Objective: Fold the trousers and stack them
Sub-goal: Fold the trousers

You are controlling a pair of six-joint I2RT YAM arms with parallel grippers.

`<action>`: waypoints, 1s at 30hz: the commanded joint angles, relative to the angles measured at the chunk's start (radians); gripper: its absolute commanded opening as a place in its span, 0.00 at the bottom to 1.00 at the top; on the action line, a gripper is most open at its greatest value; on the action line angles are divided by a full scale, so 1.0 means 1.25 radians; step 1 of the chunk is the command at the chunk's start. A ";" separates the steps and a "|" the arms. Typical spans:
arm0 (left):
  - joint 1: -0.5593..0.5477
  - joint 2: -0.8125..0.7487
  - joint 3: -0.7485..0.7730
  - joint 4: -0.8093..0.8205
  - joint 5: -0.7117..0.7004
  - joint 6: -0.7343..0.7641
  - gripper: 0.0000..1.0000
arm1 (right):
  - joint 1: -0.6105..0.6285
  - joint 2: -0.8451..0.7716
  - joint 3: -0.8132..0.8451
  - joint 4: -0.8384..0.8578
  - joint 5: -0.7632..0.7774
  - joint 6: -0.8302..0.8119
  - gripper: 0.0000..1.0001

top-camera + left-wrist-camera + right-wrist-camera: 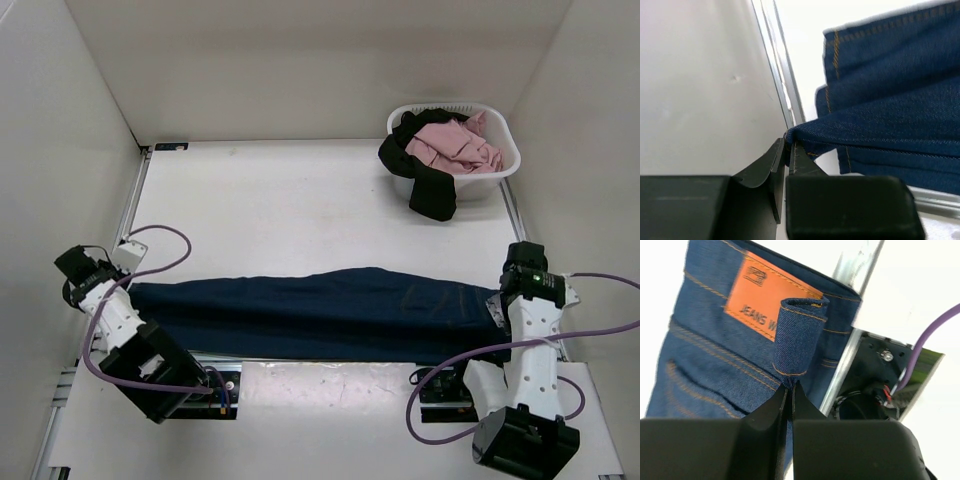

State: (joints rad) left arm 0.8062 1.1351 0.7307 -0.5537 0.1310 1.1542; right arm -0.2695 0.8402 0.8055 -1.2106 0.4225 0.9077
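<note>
The dark navy denim trousers lie stretched lengthwise across the table's near part, legs to the left and waistband to the right. My left gripper is shut on the leg hem; in the left wrist view the cloth is pinched at its jaw tips. My right gripper is shut on a fold of the waistband, just below the tan patch, its jaws pressed together. A black pair hangs over the rim of the basket at the back right.
The white laundry basket at the back right also holds a pink garment. White walls enclose the table. A metal rail runs along the left edge, another rail beside the waistband. Purple cables loop near the arm bases.
</note>
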 commanded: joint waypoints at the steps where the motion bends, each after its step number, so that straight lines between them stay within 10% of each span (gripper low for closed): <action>1: 0.035 -0.057 -0.054 0.071 -0.005 0.093 0.14 | -0.014 -0.007 -0.053 -0.007 0.071 0.009 0.00; 17: 0.150 -0.077 -0.143 0.071 0.018 0.232 0.14 | -0.014 -0.007 -0.075 -0.071 0.121 0.078 0.02; 20: 0.150 -0.086 -0.170 0.071 0.018 0.251 0.22 | -0.014 0.000 -0.075 -0.071 0.121 0.085 0.25; 23: 0.150 -0.094 -0.177 0.063 0.011 0.260 0.38 | -0.014 0.000 -0.075 -0.078 0.128 0.093 0.71; 30: 0.188 -0.086 -0.065 0.015 0.018 0.260 0.59 | -0.014 -0.014 0.024 0.011 0.095 -0.039 0.81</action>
State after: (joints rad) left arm 1.0084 1.0397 0.5438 -0.5220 0.1337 1.4631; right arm -0.2813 0.8364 0.7441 -1.2808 0.5411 0.9581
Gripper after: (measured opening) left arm 0.552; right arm 0.803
